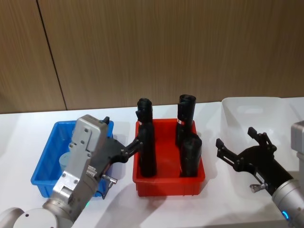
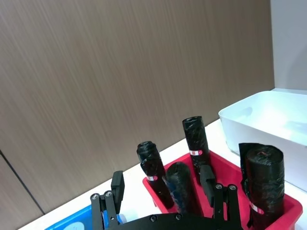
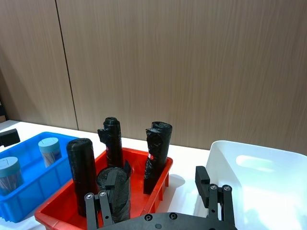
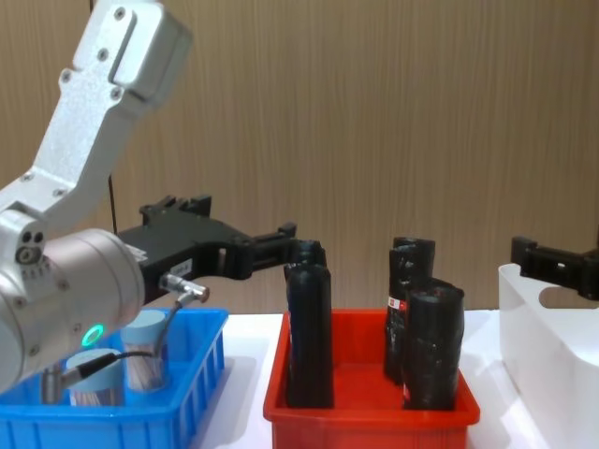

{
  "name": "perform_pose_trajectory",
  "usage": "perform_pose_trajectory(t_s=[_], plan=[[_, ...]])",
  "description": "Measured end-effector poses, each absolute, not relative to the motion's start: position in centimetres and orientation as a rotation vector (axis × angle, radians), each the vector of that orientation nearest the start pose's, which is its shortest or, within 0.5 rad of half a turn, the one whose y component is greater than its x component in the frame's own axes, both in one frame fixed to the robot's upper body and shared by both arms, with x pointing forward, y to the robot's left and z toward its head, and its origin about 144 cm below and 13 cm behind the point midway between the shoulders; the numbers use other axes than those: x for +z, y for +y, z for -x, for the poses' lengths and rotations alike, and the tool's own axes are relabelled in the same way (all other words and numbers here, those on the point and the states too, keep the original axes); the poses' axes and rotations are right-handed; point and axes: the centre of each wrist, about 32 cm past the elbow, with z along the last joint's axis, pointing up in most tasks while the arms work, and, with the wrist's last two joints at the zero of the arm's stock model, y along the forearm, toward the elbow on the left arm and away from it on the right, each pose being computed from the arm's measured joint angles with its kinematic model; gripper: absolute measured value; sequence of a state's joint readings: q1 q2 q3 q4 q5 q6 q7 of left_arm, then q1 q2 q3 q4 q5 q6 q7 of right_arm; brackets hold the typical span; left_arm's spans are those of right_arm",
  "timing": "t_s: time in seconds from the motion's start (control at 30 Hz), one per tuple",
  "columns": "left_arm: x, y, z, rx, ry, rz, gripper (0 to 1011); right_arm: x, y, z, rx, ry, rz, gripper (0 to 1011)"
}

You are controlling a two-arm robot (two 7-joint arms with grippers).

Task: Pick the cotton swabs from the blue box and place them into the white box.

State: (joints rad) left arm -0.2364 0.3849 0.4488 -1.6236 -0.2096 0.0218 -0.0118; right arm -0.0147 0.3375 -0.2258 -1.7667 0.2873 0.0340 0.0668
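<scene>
Two cotton swabs [image 3: 49, 149], four black rolls [image 3: 158, 149], three bins [image 1: 168, 186].

Bright blue on the blue box [image 1: 45, 161], vertical ribbed slots down its wall. Pale blue lids over clear tubs on the cotton swabs [image 3: 49, 149], tan stems inside. Red on the red bin [image 1: 168, 184]; shiny black wrap on the rolls [image 1: 148, 156], small red-and-white labels on some. Milky white on the white box [image 1: 251, 111]. Black on the left gripper [image 1: 122, 131] and right gripper [image 1: 235, 137], silver-grey on the left arm [image 1: 83, 161]. Brown wood grain across the wall [image 1: 166, 47]; white on the table [image 1: 23, 142].
</scene>
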Motion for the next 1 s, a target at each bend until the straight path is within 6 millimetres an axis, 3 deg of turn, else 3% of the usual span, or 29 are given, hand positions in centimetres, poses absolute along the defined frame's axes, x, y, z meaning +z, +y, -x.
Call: perform_pose_trajectory(t_s=[1.0], plan=[[119.3,24.2,-49.6,1.326,-0.026,-0.126,1004,118.9,-23.7,-44.3,-1.229,-0.075,-0.026,1002]])
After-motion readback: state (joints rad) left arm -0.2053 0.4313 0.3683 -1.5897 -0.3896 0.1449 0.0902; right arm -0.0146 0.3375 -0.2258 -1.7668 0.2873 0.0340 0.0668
